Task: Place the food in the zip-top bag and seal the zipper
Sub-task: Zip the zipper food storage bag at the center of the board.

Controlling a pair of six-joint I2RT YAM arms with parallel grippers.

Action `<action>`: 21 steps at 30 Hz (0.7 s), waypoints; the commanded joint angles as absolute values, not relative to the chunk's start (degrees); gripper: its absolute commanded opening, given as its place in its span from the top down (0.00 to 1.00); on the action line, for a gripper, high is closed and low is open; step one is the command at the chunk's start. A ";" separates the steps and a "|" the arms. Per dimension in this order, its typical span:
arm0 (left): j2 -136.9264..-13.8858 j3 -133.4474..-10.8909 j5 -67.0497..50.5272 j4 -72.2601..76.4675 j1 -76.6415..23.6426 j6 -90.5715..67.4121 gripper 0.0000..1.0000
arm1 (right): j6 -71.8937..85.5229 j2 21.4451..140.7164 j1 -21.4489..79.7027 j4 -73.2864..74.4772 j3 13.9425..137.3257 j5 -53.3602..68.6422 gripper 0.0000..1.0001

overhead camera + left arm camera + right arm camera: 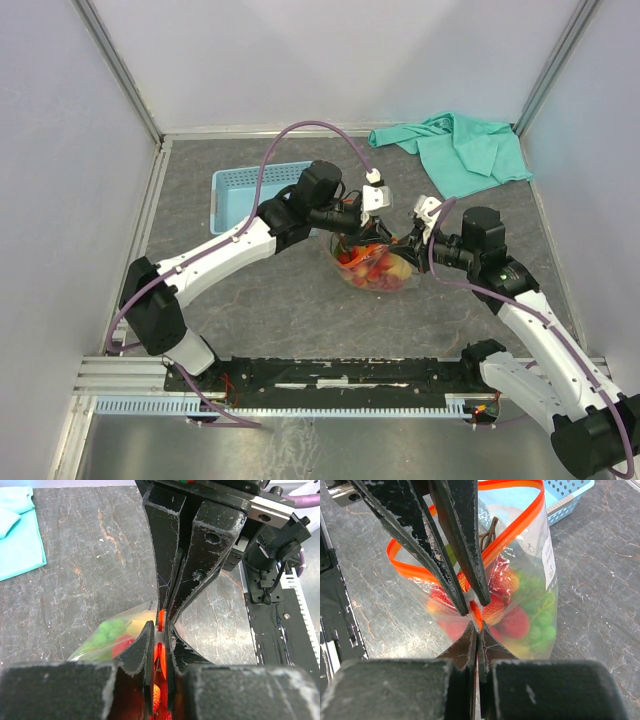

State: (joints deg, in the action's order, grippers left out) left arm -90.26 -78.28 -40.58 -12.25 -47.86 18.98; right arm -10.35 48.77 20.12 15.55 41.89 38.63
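The clear zip-top bag stands on the table mid-centre, holding the food: red strawberries, green grapes and a yellow fruit. Its orange zipper still gapes in a loop to the left of the pinch. My left gripper is shut on the zipper strip, as seen in the left wrist view. My right gripper is shut on the same strip from the opposite side, tip to tip with the left one, and also shows in the right wrist view.
A light blue lattice basket lies left of the bag and behind it; it also shows in the right wrist view. A teal cloth lies at the back right. Grey walls enclose the table on three sides.
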 commanded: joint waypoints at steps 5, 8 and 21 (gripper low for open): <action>-88.96 -77.35 -42.88 -10.36 -47.28 14.58 0.72 | -8.97 46.85 19.69 11.56 43.23 39.64 0.98; -89.25 -77.32 -43.10 -9.71 -47.33 13.72 0.68 | -8.75 46.93 19.67 11.43 43.24 39.98 0.98; -90.65 -77.35 -45.86 -6.02 -47.37 9.23 0.65 | -7.54 46.93 19.68 10.22 42.45 40.65 0.98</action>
